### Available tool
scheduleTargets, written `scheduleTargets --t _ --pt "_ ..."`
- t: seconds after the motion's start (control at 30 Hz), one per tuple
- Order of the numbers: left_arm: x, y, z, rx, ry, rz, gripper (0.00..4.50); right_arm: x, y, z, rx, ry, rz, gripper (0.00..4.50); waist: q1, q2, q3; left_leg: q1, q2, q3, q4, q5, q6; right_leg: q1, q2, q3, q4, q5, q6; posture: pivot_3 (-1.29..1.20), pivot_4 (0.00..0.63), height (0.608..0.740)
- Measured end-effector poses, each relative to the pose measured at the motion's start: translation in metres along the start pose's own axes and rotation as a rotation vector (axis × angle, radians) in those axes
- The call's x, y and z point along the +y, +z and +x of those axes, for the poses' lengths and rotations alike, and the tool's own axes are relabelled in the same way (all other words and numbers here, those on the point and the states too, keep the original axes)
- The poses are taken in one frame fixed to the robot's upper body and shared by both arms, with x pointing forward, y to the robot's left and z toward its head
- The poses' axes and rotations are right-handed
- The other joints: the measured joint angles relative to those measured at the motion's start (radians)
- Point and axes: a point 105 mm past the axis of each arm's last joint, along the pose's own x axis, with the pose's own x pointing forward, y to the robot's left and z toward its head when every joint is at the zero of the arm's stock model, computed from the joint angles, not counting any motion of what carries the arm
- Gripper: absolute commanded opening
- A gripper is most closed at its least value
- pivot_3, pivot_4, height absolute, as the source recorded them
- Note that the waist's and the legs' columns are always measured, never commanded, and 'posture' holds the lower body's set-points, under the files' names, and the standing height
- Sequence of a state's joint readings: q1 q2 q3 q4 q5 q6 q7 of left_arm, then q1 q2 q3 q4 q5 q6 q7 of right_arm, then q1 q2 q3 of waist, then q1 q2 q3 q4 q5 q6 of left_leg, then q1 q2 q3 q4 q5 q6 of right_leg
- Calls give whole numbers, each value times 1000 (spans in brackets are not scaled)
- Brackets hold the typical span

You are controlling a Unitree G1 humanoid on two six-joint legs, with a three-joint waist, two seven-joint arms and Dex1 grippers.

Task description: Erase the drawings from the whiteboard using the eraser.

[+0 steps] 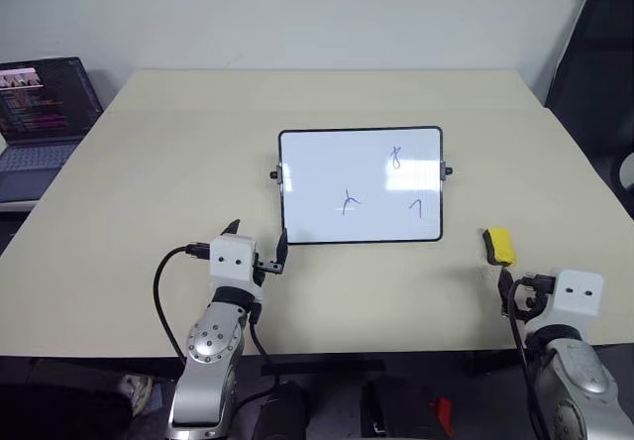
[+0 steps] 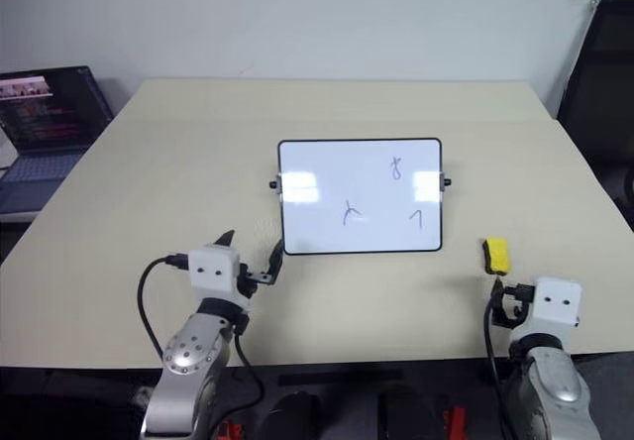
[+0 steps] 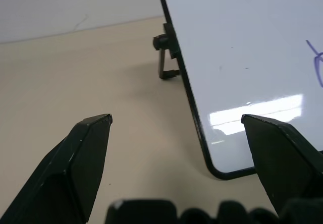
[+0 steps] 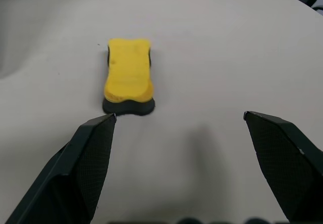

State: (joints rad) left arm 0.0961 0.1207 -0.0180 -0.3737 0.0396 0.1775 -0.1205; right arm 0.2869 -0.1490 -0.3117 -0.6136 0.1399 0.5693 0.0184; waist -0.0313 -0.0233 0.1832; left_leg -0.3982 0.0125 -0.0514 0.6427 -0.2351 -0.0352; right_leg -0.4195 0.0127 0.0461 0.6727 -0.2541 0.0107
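My right tool (image 4: pixel 179 117) is spread wide and empty, with the eraser (image 4: pixel 128 75) lying flat on the bench (image 1: pixel 149 182) just ahead of it. My left tool (image 1: pixel 258 245) is also spread, near the whiteboard (image 1: pixel 361 184), where three drawings (image 1: pixel 349 202) remain.

Wide beige rectangular table (image 1: pixel 178 163), open grey laptop (image 1: pixel 40 113) with a dark lit screen at the far left beside the table edge, black chair (image 1: pixel 599 73) at the far right, plain white wall (image 1: pixel 297 14) behind
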Motion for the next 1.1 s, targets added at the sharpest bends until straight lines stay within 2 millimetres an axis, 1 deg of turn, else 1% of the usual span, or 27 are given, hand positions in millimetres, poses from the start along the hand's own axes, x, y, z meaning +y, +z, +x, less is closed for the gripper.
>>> scheduleTargets --t 0.07,0.2,0.33,0.5,0.6,0.7,0.73,0.93,1.1 --pt "-2 -1 3 -1 -6 -2 4500 -1 2 0 -5 -7 0 4440 0 0 0 0 0 0 0 0 0 0 0 0 0 -2 -3 0 150 740" --pt "-3 -6 2 14 -6 -4 4500 -1 3 2 -8 -6 4 4440 0 0 0 0 0 0 0 0 0 0 0 0 0 -1 -2 0 150 740" --pt "-2 -6 3 9 -7 -3 4500 -1 7 3 -24 -9 7 4440 1 0 0 0 0 0 0 0 0 0 0 0 0 -1 -1 0 150 740" --pt "1 -11 4 16 0 1 4500 -2 8 4 -25 -13 7 4440 1 0 0 0 0 0 0 0 0 0 0 0 0 -1 -2 0 150 740" --pt "1 -8 5 -6 -2 5 4500 -1 8 7 -31 -9 14 4440 1 0 0 0 0 0 0 0 0 0 0 0 0 -1 -1 0 150 740" --pt "4 -14 3 8 8 8 4500 0 2 9 -16 -10 30 4440 1 0 0 0 0 0 0 0 0 0 0 0 0 0 -1 0 150 740" --pt "5 -15 2 10 12 9 4500 0 1 9 -14 -9 31 4440 1 0 0 -1 0 0 0 0 0 0 0 0 0 1 2 0 150 740" --pt "6 -17 3 9 16 9 4500 1 5 11 -26 -7 33 4440 1 0 0 0 0 0 0 0 0 0 0 0 0 1 2 0 150 740" --pt "6 -8 12 -27 2 20 4500 4 13 15 -53 2 36 4440 1 0 0 0 -1 0 0 0 0 0 0 -1 0 1 3 0 150 740"
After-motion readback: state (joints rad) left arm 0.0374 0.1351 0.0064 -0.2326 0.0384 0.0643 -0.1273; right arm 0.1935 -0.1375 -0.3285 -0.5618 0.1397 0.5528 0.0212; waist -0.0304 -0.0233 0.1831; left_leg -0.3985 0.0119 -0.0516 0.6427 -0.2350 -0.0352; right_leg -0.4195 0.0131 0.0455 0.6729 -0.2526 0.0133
